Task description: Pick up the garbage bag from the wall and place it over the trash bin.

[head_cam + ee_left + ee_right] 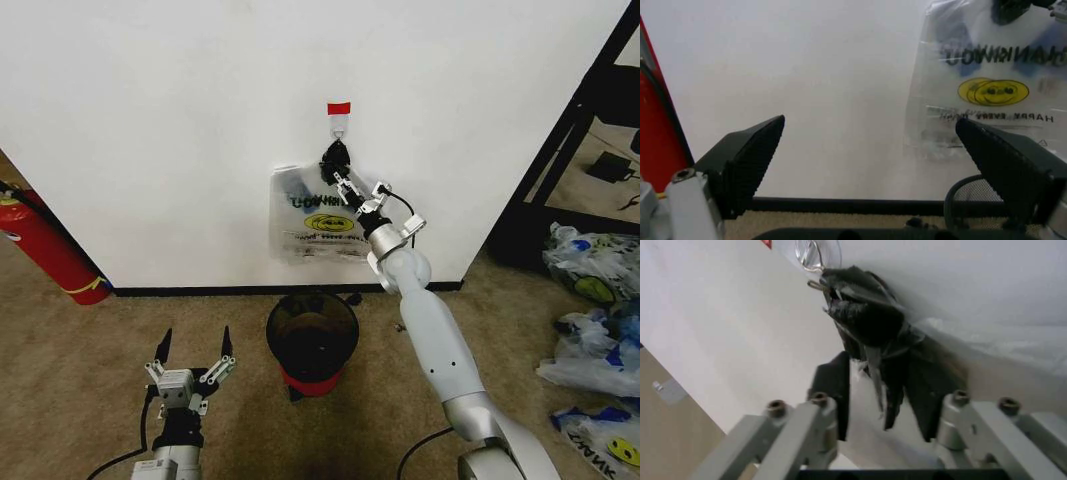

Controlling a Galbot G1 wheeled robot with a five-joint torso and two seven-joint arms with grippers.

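Note:
The garbage bag (320, 220), see-through plastic with black print and a yellow smiley face, hangs flat on the white wall (160, 120) from a small metal hook (340, 125) under a red tape strip (339, 107). My right gripper (335, 165) reaches up to the bag's dark bunched top just below the hook. In the right wrist view its fingers (835, 390) close on that dark bunch, and the gripper (877, 385) is not yet shut on the bag (987, 340). The black trash bin (312, 330) with a red base stands on the carpet below. My left gripper (190, 355) is open, low and left of the bin.
A red fire extinguisher (45, 245) leans at the wall on the left. A black shelf frame (580, 130) stands at the right, with a pile of similar bags (595, 330) on the floor beside it. A black baseboard (200, 291) runs along the wall's foot.

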